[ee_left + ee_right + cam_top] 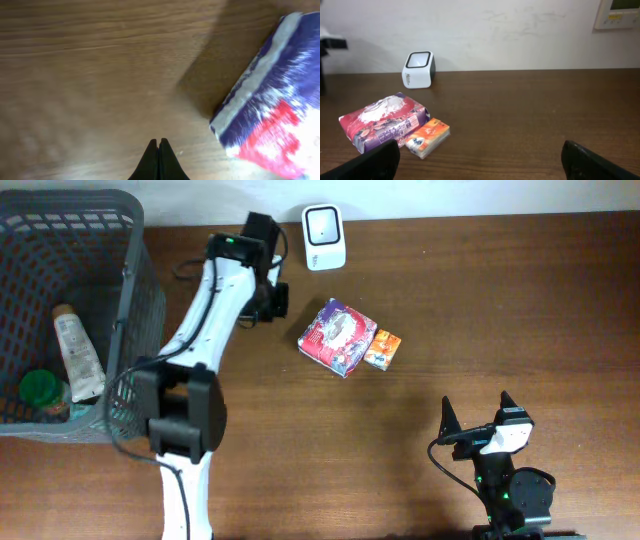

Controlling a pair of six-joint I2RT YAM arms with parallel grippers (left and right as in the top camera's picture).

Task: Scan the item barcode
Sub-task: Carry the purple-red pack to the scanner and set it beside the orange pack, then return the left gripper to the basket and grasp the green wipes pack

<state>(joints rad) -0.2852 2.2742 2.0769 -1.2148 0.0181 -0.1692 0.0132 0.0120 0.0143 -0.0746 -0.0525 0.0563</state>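
Two hands: left hand (pixel 159 144) pressed together above grainy wooden table (pixel 75 75) beside a soft purple packet (pixel 270 115), right hand (pixel 475 405) spread.

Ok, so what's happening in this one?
Nothing is being held. The left fingers are shut and empty, low over the table next to the purple pack and not touching it in the wrist view. A small orange pack lies right beside the purple one. The white scanner stands at the table's far edge. The right fingers are open, near the front edge and away from the items.
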